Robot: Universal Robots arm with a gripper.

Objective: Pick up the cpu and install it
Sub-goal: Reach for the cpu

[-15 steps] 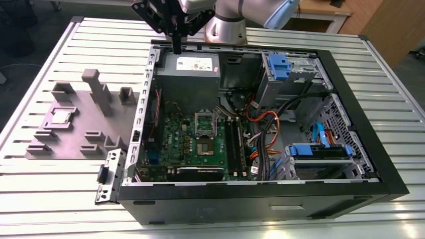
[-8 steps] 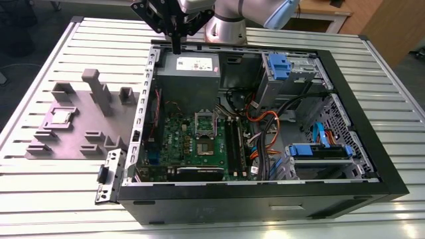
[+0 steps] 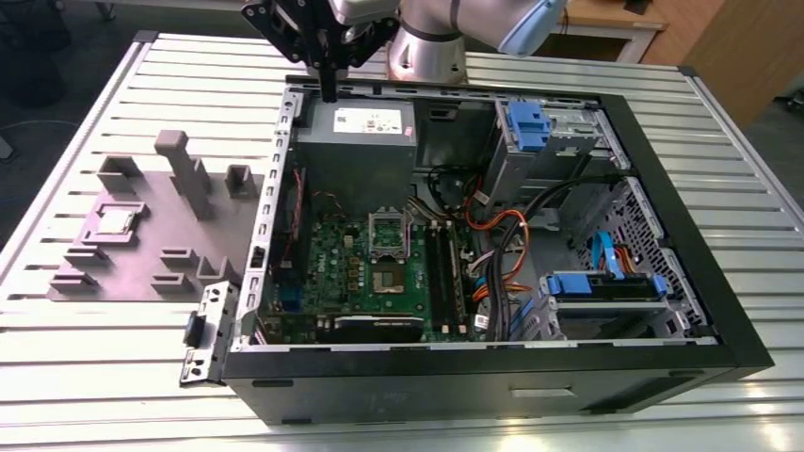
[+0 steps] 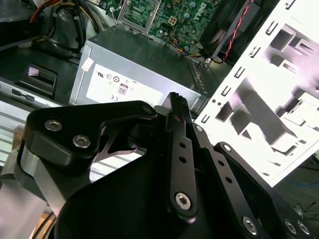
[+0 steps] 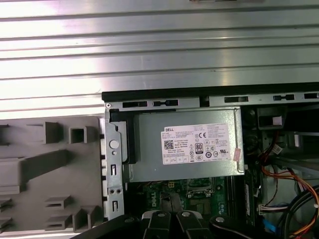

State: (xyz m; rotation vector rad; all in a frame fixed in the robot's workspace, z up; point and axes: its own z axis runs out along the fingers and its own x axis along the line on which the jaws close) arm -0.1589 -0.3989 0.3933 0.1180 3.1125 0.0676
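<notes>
arm [image 3: 434, 42] is hanging over the back edge of the open computer case [image 3: 503, 377], above the grey power supply [image 3: 358, 141]. jaws are looking pressed together and gripping nothing, with the tip pointing down at the case rim; cannot tell whether it is touching.

cpu [image 3: 116, 219] is lying flat in a recess of the grey fixture block [image 3: 132, 268] on the slatted tabletop [image 3: 101, 377]. it is sitting at the exterior view's left, outside the case and well apart from the jaws.

green motherboard [image 3: 358, 273] is lying in the bottom of the case. its socket [image 3: 386, 279] is sitting uncovered, with the silver frame [image 3: 387, 229] lying just beside it on the power-supply side.
</notes>
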